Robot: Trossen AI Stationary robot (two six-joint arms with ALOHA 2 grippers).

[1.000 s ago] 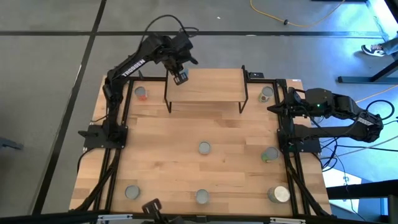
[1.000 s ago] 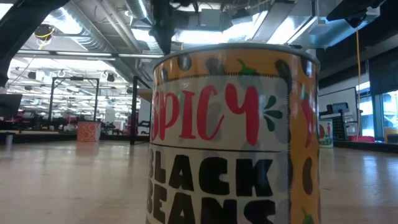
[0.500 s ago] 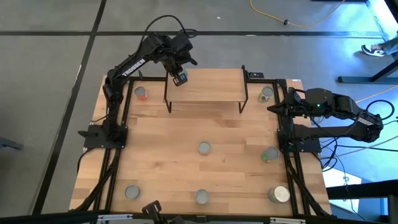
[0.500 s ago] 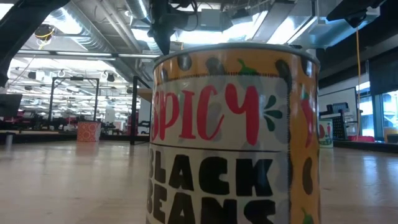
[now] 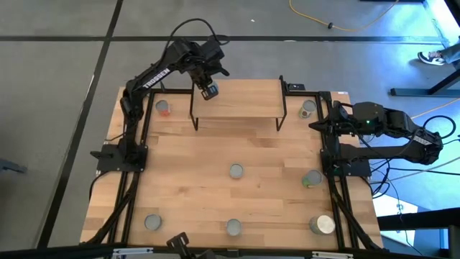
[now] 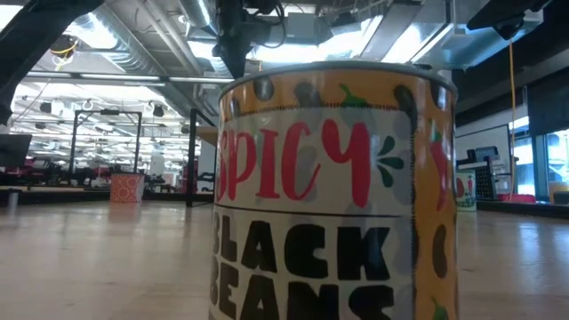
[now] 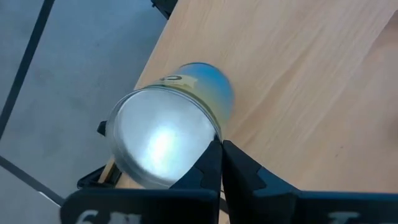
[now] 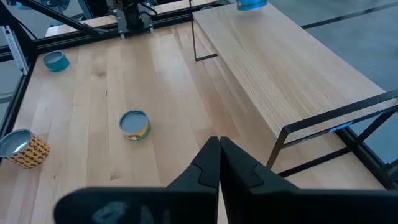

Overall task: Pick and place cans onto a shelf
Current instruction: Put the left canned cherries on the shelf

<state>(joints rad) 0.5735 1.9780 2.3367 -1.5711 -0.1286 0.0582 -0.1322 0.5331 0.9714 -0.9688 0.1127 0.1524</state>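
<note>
The shelf [image 5: 237, 102] stands at the table's far middle. A blue-and-yellow can with a silvery top [image 7: 168, 140] stands on the plank's far left corner; it also shows in the high view [image 5: 209, 91]. My left gripper [image 7: 222, 149] hangs over that corner, shut, its fingertips right beside the can's top rim. My right gripper [image 8: 219, 146] waits shut at the table's right edge [image 5: 316, 124]. Other cans stand on the tabletop: a red-orange one [image 5: 164, 108], one in the middle [image 5: 236, 171], a green one [image 5: 312, 178] and a wide one [image 5: 323, 225]. My left gripper's shut fingers [image 7: 212, 163] come from above, slanting down, and stand against the can's top rim [image 7: 211, 138] on one side. I cannot tell whether they touch it. The can stands upright on the plank, close to its edge.
More cans stand at the near edge [image 5: 152, 221] [image 5: 233, 228] and at the far right [image 5: 308, 109]. The near-edge can fills the middle of the low view [image 6: 333, 191], hiding part of the table. The plank's middle and right [image 8: 280, 68] are bare. Black arm frames run along both table sides.
</note>
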